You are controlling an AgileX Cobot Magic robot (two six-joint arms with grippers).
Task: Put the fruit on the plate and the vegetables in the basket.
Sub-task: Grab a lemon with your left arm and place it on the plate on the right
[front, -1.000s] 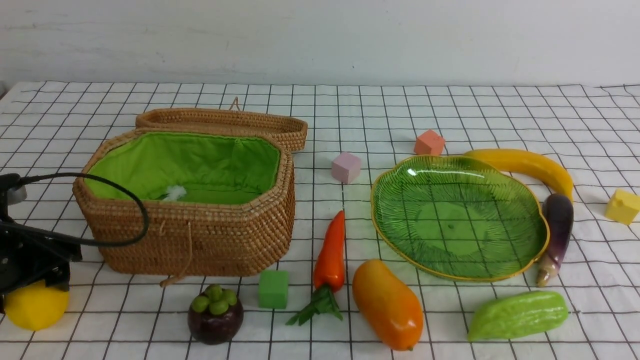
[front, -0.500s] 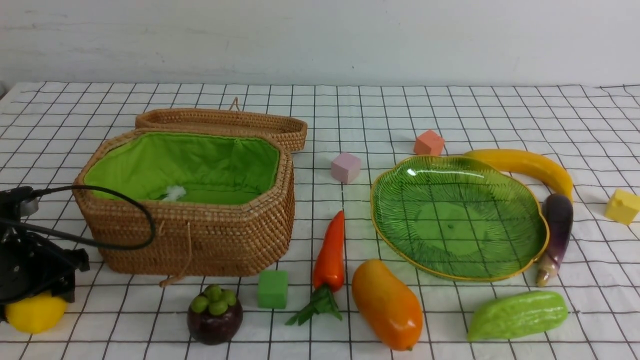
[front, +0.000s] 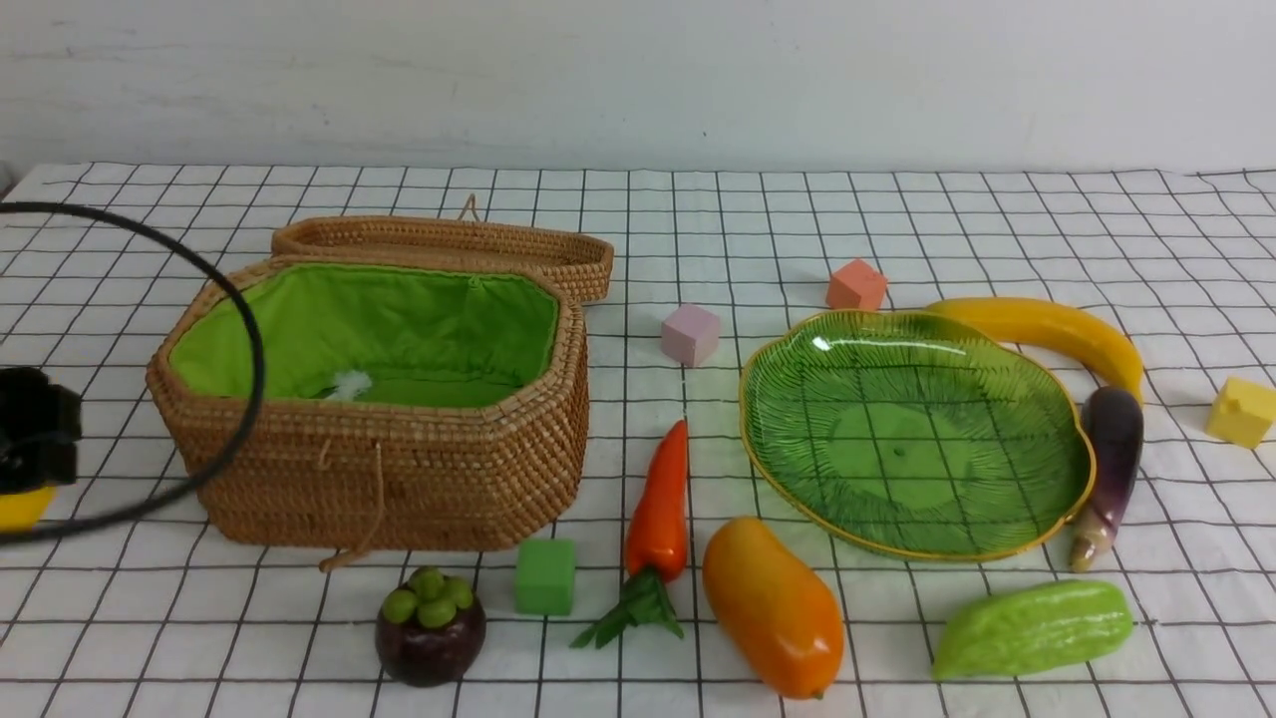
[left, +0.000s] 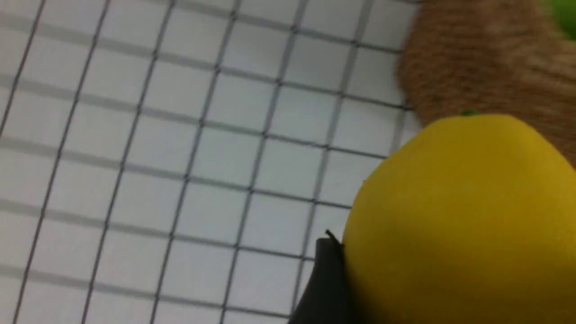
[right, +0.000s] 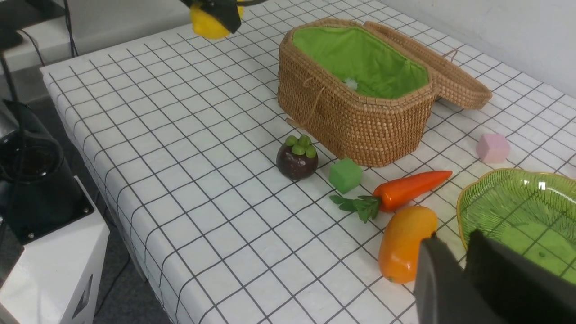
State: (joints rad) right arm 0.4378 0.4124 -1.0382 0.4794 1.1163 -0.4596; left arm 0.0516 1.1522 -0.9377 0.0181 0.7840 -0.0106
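My left gripper hangs at the far left edge, jaws wide around the yellow lemon, which is off the cloth. In the left wrist view the lemon fills the lower right of the frame beside one black finger. The basket stands open and the green plate is bare. Mangosteen, carrot and mango lie in front. Banana, eggplant and gourd lie round the plate. My right gripper is partly open, holding nothing, above the mango.
Small cubes are scattered about: green by the basket's front, pink between basket and plate, orange behind the plate, yellow at far right. The basket lid lies open behind it. A black cable arcs over the basket's left end.
My left gripper has risen with the lemon, lifting it off the cloth and drifting toward the left edge. Its cable has swung up. Everything else is unmoved.
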